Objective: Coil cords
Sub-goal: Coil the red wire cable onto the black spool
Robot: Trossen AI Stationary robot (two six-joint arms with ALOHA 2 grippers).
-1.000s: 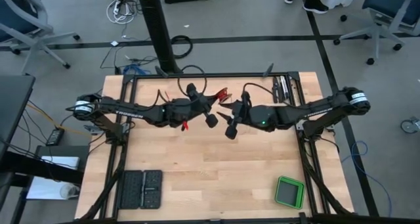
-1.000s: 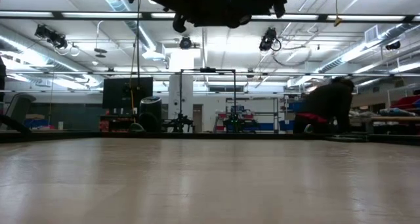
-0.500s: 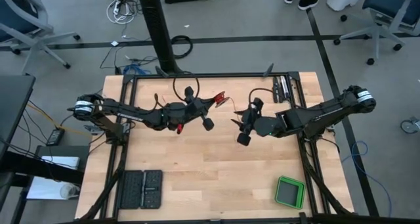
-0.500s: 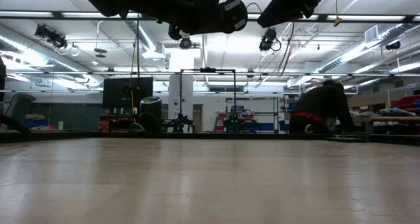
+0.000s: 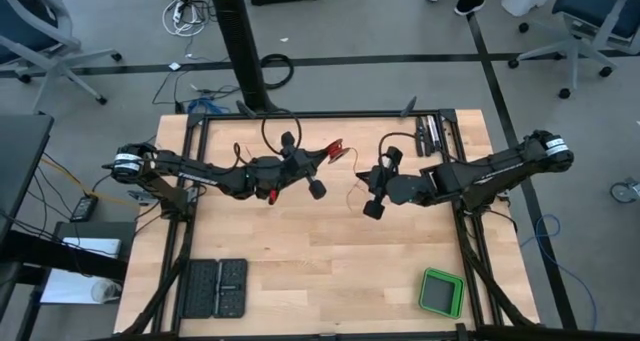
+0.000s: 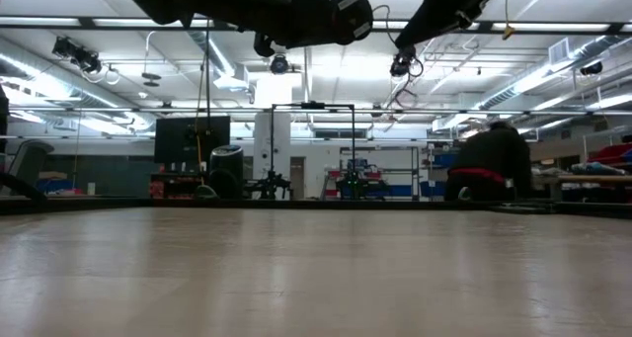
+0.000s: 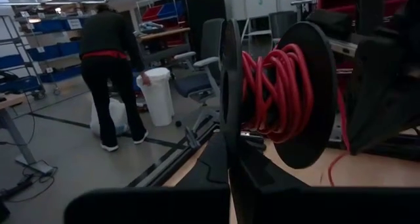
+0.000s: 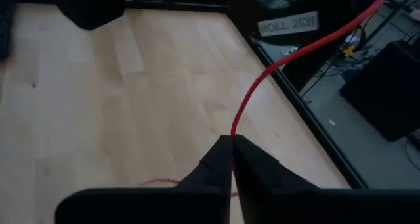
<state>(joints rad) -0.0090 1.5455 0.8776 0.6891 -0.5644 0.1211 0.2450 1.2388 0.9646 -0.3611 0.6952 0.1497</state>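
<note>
**Cord pinched and strung between two raised arms**

The right pincer is clamped on the thin red cord, which rises from its tips toward the far side of the bench. The left pincer is pressed together on a dark spool that sits just ahead of it, with many turns of the same cord already wound on. Both arms hang above the bench, near each other but apart.

What could go wrong: the cord is very thin, so it could slide out of the right pincer's tips if the pull comes at an angle. Too much tension might drag turns off the spool; too little would likely leave loose, crossing loops. A slack tail near the right pincer could snag on an arm.

Count: one cord, one spool, two pincers, and one person bending over in the room behind.
</note>
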